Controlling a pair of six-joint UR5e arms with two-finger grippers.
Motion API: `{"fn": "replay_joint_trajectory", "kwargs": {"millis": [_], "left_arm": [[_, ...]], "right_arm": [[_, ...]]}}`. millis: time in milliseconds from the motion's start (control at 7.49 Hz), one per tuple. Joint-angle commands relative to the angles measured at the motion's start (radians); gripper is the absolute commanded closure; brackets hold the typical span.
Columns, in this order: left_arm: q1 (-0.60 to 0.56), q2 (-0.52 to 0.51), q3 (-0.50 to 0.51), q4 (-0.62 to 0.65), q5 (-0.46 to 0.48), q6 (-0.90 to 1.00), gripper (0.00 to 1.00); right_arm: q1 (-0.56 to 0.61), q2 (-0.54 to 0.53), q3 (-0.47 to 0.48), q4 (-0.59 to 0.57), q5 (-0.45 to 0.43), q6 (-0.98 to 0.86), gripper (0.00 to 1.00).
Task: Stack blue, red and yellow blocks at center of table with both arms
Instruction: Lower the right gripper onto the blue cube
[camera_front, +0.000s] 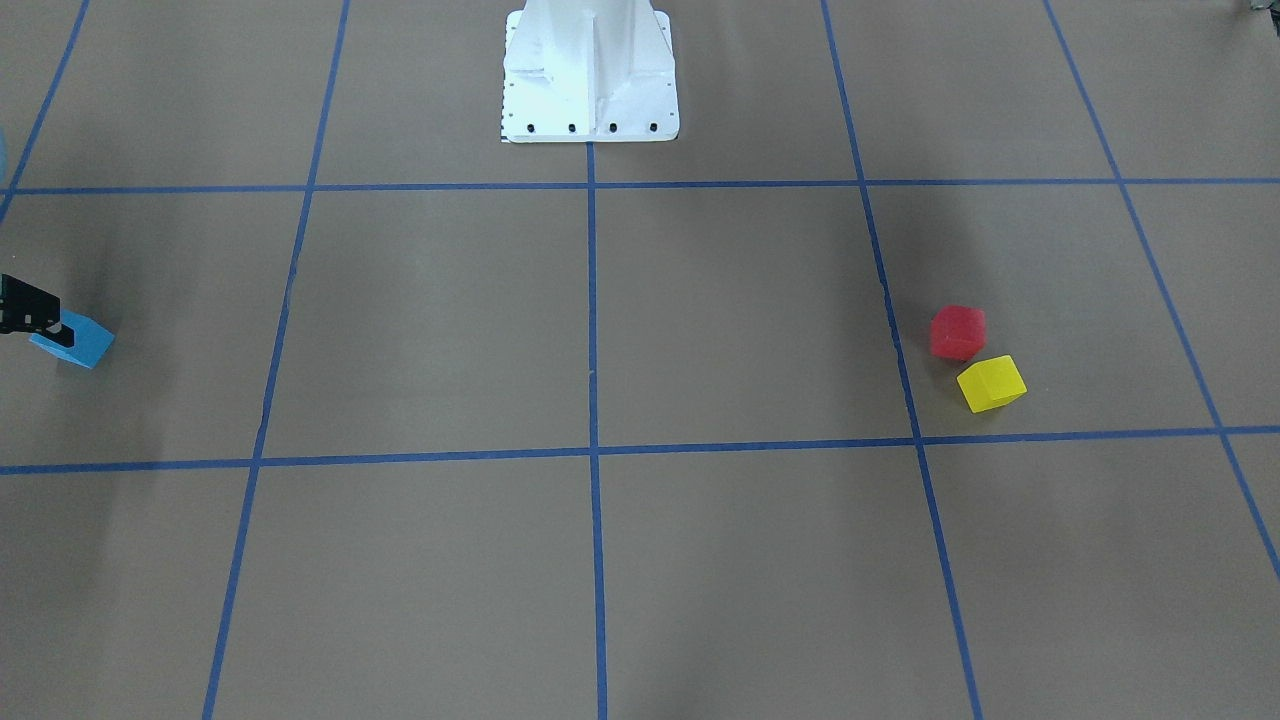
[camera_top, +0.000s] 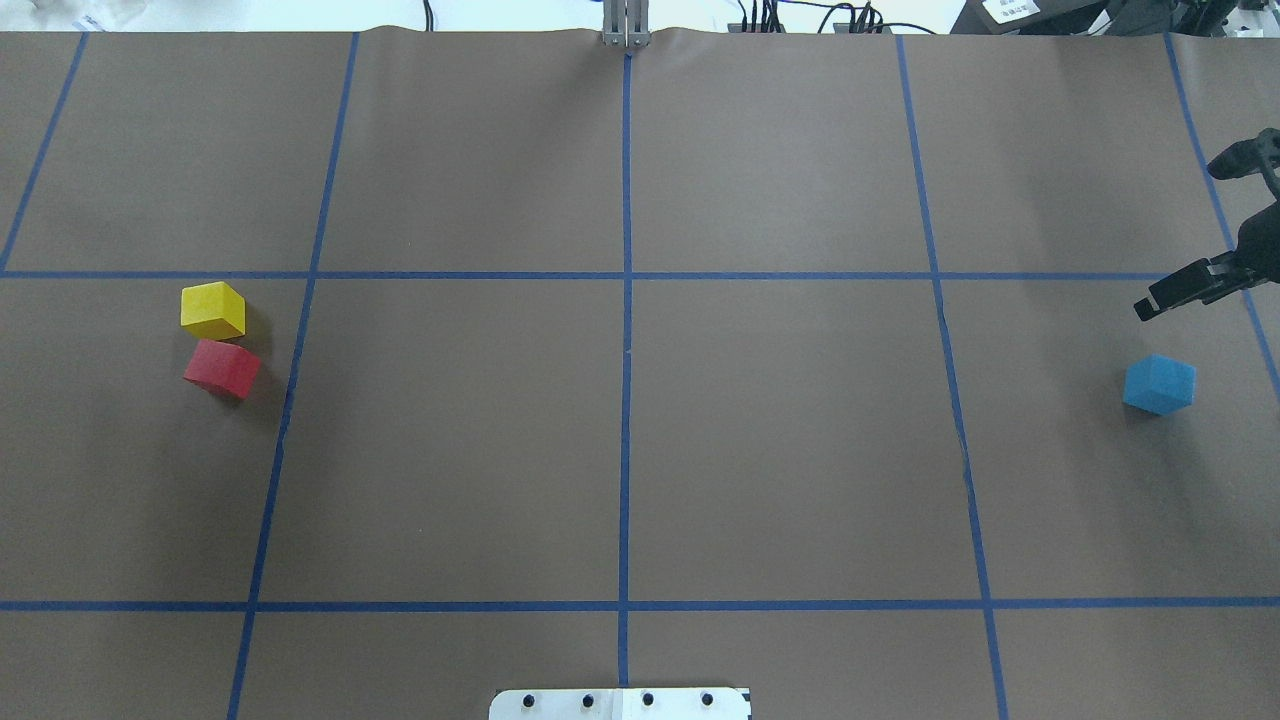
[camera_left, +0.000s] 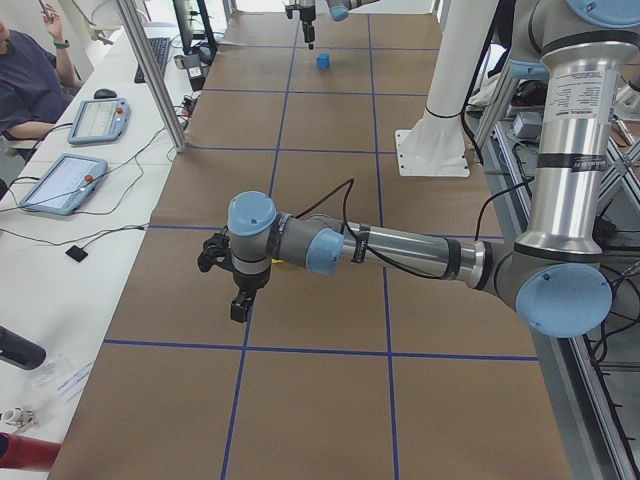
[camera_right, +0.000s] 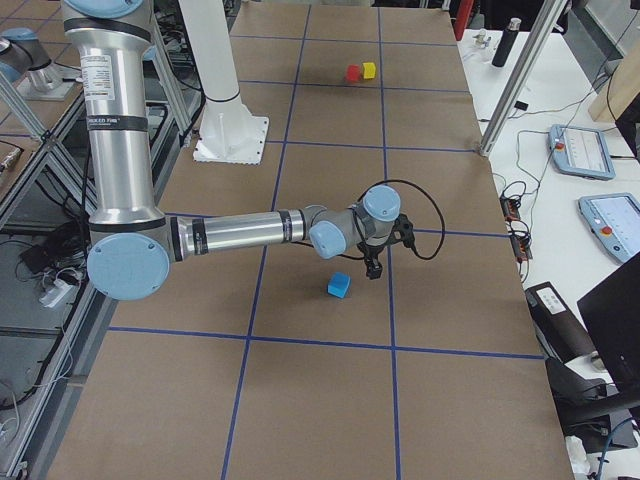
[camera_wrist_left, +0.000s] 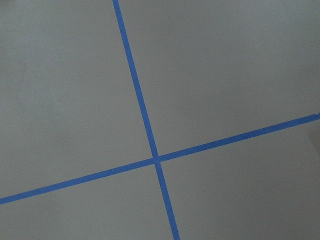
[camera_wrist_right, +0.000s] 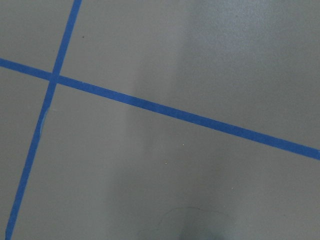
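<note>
White base plate (camera_top: 620, 703) of the robot sits at the middle of the table's (camera_top: 450, 480) robot-side edge, nearest the overhead camera. The table is covered in brown paper with a grid of blue tape lines (camera_top: 626, 400).

Blue block (camera_top: 1159, 384): flat on the paper close to the table's right edge, about midway between the robot-side and operator-side edges. It is turned at an angle to the tape.

Right gripper (camera_top: 1176, 239): over the table by the right edge, just beside the blue block on its operator-edge side. It is apart from the block in the overhead view. Fingers are spread wide and hold nothing. In the front-facing view one finger (camera_front: 30, 305) overlaps the block's outline; contact can't be told there.

Red block (camera_top: 221, 367) and yellow block (camera_top: 213, 310): near the left edge, midway between the two long edges, well apart from the blue one. Yellow lies on the operator-edge side of red, just beside it; touching or not, can't tell. Both sit flat on the paper, side by side.

Left gripper (camera_left: 232, 290): seen only in the left side view, pointing down near the left edge, close by the yellow block. That block peeks out behind the left arm (camera_left: 400, 250). Wide or narrow: cannot tell.

Both wrist views show only paper and crossing tape.
</note>
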Motion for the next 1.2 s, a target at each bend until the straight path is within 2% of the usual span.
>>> {"fn": "replay_joint_trajectory", "kwargs": {"millis": [0, 267, 668, 1069], "left_arm": [[0.0, 0.0, -0.003, 0.0, -0.002, -0.001, 0.0], [0.0, 0.002, -0.003, 0.0, -0.002, 0.001, 0.0], [0.0, 0.005, -0.002, 0.0, -0.004, 0.001, 0.0], [0.0, 0.011, -0.003, 0.0, -0.007, 0.001, 0.0]], "right_arm": [[-0.013, -0.041, 0.006, 0.069, -0.056, -0.11, 0.01], [-0.035, -0.046, 0.003, 0.069, -0.074, -0.339, 0.01], [-0.11, -0.048, 0.014, 0.069, -0.071, -0.419, 0.0], [-0.11, -0.078, 0.008, 0.065, -0.07, -0.55, 0.0]]}}
